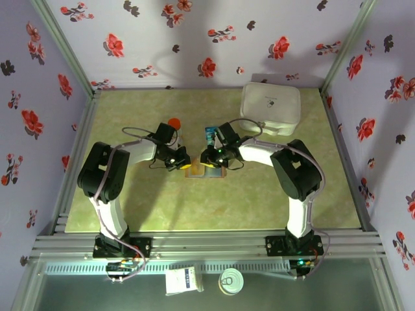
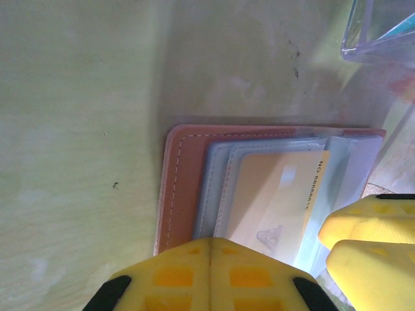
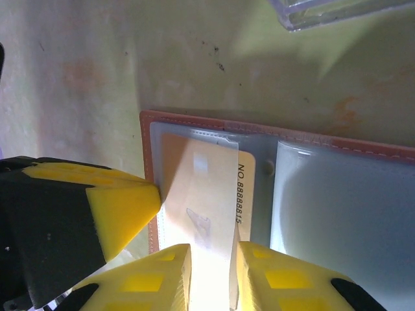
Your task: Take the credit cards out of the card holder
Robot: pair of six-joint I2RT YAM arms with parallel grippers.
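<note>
Two risks for you: your right gripper [image 3: 214, 259] is part open over the yellowish card [image 3: 201, 194], partly inside the card holder [image 2: 185, 188] at table centre; your left gripper [image 2: 211, 253], fingers together, presses its left edge. If that slips, the card holder drags along, or the card bends.

White rounded box [image 1: 270, 109] at back right of table [image 1: 162, 207], lying flat, small dark mark on top. Corner of clear plastic tray [image 2: 379, 32] resting on table. Orange round object [image 1: 174, 122] mid-table, kind unclear. Floral-print walls [image 1: 194, 39] on three sides. White packet [image 1: 181, 280] beside round white lid [image 1: 230, 281], below metal front rail [image 1: 207, 245].
</note>
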